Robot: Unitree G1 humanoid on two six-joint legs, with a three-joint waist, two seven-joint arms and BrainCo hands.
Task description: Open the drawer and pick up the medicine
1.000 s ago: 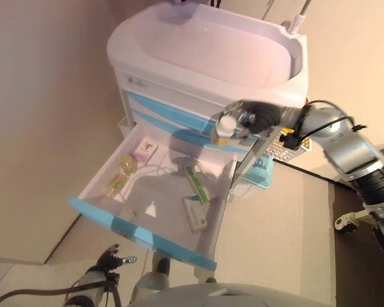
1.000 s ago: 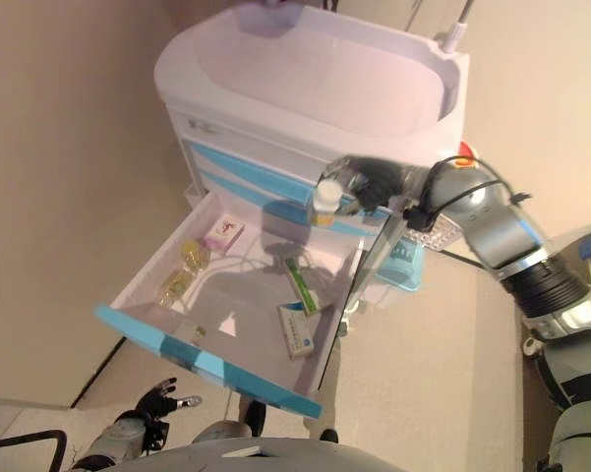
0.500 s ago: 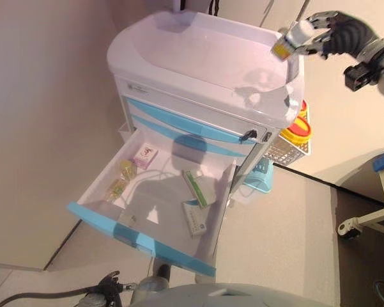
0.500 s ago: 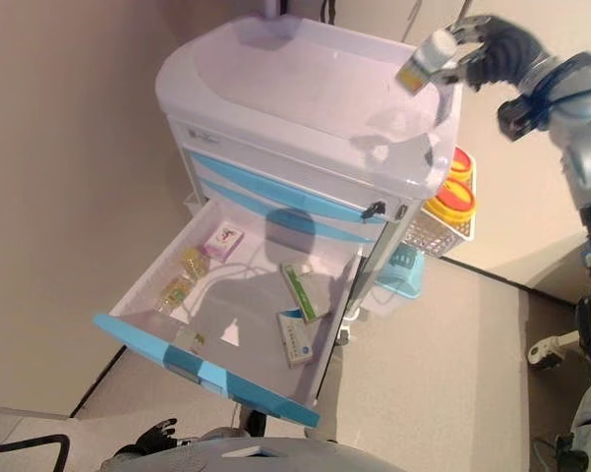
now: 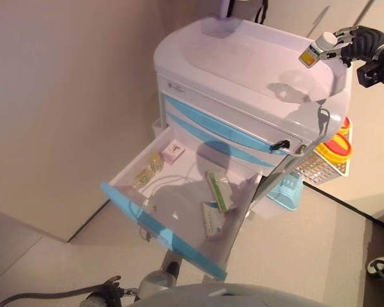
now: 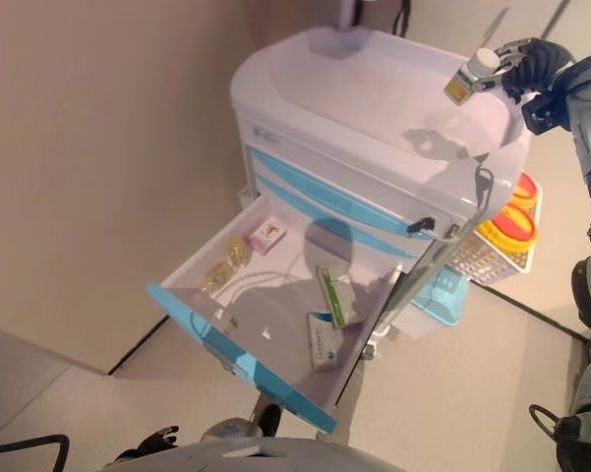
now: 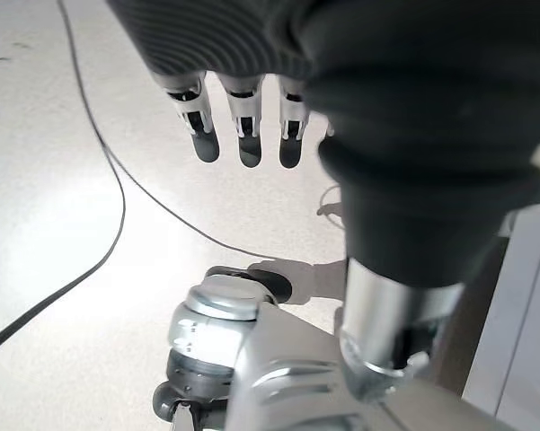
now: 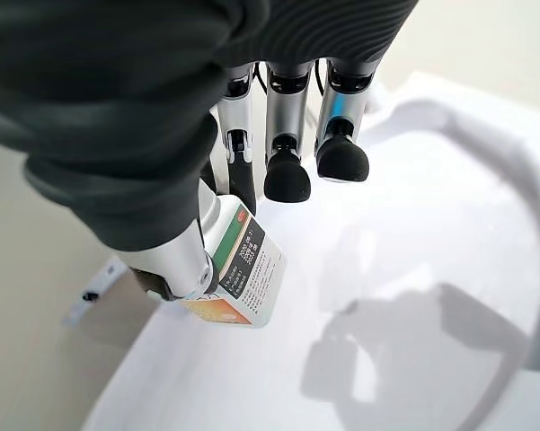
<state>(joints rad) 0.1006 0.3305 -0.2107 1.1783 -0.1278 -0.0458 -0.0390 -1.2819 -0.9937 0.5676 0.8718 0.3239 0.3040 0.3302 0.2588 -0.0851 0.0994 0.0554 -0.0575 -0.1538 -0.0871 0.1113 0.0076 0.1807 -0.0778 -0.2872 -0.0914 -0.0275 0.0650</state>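
Observation:
The white cart's lower drawer [image 5: 161,231] with a blue front stands pulled out. In it lie a pink box [image 5: 173,151], blister packs [image 5: 149,168], a green-striped box [image 5: 217,190] and a white box [image 5: 211,221]. My right hand [image 5: 358,43] is shut on a white medicine bottle [image 5: 316,51] with a yellow-banded label. It holds the bottle tilted above the far right rim of the cart top [image 5: 243,64]. The right wrist view shows the bottle [image 8: 238,274] pinched between thumb and fingers. My left hand [image 7: 243,126] hangs low over the floor, fingers straight and empty.
A wire basket with yellow-lidded containers [image 5: 335,147] hangs on the cart's right side, with a light blue bin [image 5: 285,192] below it. A beige wall [image 5: 64,96] runs along the cart's left. Two shut blue-trimmed drawers [image 5: 223,137] sit above the open one.
My right hand lifted the bottle from in front of the drawers up over the cart top's far right. The camera has shifted, so the cart shows further right.

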